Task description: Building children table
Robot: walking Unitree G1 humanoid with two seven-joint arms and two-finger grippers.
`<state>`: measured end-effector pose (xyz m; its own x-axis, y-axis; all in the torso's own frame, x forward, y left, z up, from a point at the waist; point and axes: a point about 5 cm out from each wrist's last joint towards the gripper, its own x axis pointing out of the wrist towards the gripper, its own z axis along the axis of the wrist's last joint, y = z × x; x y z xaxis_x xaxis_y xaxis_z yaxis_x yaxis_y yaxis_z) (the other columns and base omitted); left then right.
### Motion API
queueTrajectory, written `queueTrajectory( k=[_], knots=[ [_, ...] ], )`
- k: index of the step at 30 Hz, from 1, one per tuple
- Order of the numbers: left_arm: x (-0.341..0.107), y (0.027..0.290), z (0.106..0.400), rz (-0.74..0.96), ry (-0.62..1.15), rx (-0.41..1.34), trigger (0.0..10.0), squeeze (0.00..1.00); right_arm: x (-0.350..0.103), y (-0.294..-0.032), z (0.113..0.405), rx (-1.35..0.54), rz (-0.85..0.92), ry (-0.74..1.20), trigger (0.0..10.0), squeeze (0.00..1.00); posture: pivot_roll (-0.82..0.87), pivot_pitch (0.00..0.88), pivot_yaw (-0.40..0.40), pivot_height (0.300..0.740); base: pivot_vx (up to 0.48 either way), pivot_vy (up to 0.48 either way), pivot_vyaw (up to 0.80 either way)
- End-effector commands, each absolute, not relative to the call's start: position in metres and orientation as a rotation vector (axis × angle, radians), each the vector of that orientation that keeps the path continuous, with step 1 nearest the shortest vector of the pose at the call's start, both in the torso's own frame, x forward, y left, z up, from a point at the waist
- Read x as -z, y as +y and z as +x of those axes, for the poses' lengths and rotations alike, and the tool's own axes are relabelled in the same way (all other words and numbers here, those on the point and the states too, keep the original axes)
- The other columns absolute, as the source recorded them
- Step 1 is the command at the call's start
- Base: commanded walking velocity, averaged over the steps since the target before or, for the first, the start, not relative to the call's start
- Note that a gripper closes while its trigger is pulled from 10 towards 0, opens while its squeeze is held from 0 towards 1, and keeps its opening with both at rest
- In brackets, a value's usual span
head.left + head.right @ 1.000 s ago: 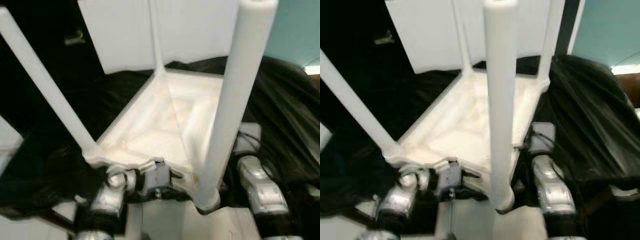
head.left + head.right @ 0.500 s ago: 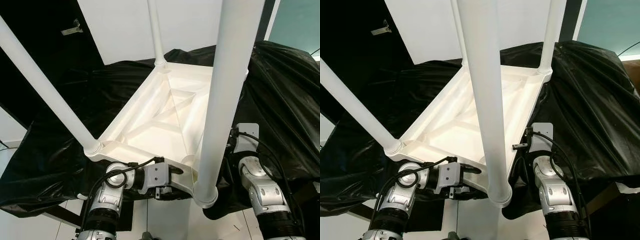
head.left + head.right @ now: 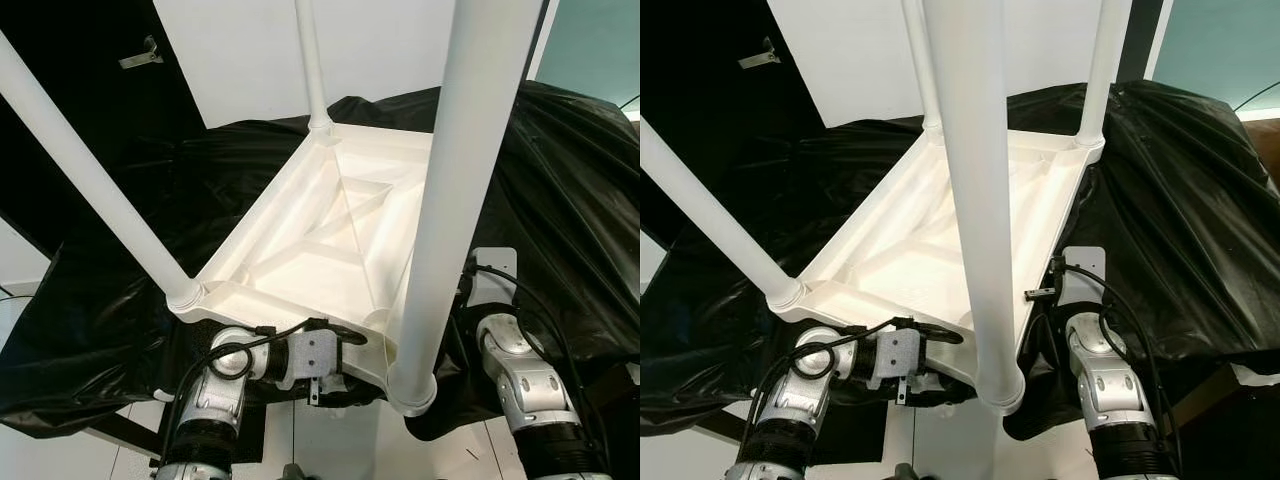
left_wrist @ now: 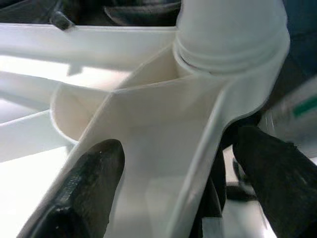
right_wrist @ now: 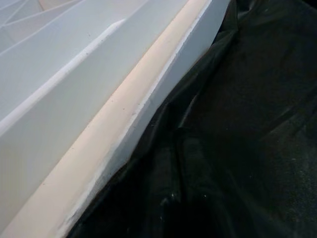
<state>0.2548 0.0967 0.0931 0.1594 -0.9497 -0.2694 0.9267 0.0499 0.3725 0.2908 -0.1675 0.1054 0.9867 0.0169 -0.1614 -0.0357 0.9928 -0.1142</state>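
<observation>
Upturned children's table [image 3: 330, 240] lay on black-sheeted worktop [image 3: 120, 300], four legs up. Left tool [image 4: 173, 193] clamped its near corner rim; right tool's state indeterminable. Risk: one-sided lift could tip it.

Left arm [image 3: 215, 395]: silver ribbed cylindrical segments, a round joint housing ringed in black, and a black cable looped over it to a grey boxy wrist block [image 3: 315, 355] with small dark screw holes. Left gripper [image 4: 173, 198] fingers [image 4: 86, 191] black, matte, rounded. Right arm [image 3: 1110, 385]: silver cast segments with black seams, black cables, and a pale grey rectangular plate [image 3: 1080, 272] at the wrist.
</observation>
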Motion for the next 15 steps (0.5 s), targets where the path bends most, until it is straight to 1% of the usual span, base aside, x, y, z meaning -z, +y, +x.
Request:
queueTrajectory(
  k=[1, 3, 7, 10, 11, 13, 14, 15],
  knots=[
    [-0.112, 0.101, 0.266, 0.434, -0.206, 1.18, 10.0, 0.0, -0.106, -0.155, 0.288, -0.07, -0.121, 0.147, 10.0, 0.0, -0.05, 0.0, 0.095, 0.74, 0.0, 0.0, 0.0],
    [-0.114, 0.104, 0.264, 0.421, -0.251, 1.158, 10.0, 0.0, -0.108, -0.153, 0.284, -0.057, -0.129, 0.121, 10.0, 0.0, -0.05, 0.0, 0.095, 0.74, 0.0, 0.0, 0.0],
    [-0.116, 0.105, 0.263, 0.41, -0.279, 1.128, 10.0, 0.0, -0.11, -0.152, 0.28, -0.032, -0.128, 0.095, 10.0, 0.0, -0.05, 0.0, 0.095, 0.74, 0.0, 0.0, 0.0],
    [-0.127, 0.109, 0.261, 0.349, -0.356, 1.053, 10.0, 0.0, -0.114, -0.156, 0.268, 0.068, -0.134, 0.052, 10.0, 0.0, -0.05, 0.0, 0.093, 0.74, 0.0, 0.0, 0.0],
    [-0.127, 0.109, 0.261, 0.349, -0.356, 1.053, 10.0, 0.0, -0.114, -0.156, 0.268, 0.068, -0.134, 0.052, 10.0, 0.0, -0.05, 0.0, 0.093, 0.74, 0.0, 0.0, 0.0],
    [-0.129, 0.111, 0.258, 0.339, -0.373, 1.041, 10.0, 0.0, -0.116, -0.166, 0.257, 0.156, -0.166, 0.048, 10.0, 0.0, -0.05, 0.0, 0.086, 0.74, 0.0, 0.0, 0.0],
    [-0.129, 0.111, 0.258, 0.339, -0.373, 1.041, 10.0, 0.0, -0.116, -0.166, 0.257, 0.156, -0.166, 0.048, 10.0, 0.0, -0.05, 0.0, 0.086, 0.74, 0.0, 0.0, 0.0],
    [-0.13, 0.113, 0.257, 0.332, -0.382, 1.035, 10.0, 0.0, -0.119, -0.178, 0.246, 0.234, -0.206, 0.051, 10.0, 0.0, -0.04, 0.0, 0.083, 0.74, 0.0, 0.0, 0.0]
  ],
)
